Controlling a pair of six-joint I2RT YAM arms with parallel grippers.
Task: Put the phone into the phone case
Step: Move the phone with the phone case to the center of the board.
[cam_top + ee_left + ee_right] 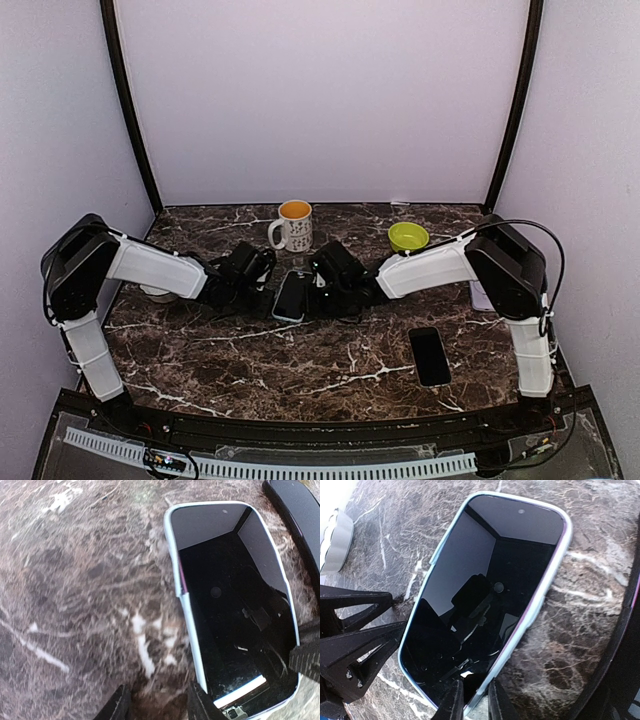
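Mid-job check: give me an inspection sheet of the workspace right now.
Surface: dark marble table, no spills seen.
Job's things: phone screen-up at centre, pale case rim around it, a pink edge showing.
Clutter: mug, green bowl, second phone, white object under the left arm, pale object by the right arm.
Grippers: left gripper open beside the phone; right gripper fingers barely parted at the phone's end, grip unclear.
Cables: black cable loops over the right arm.
Surroundings: plain walls, dark corner posts.
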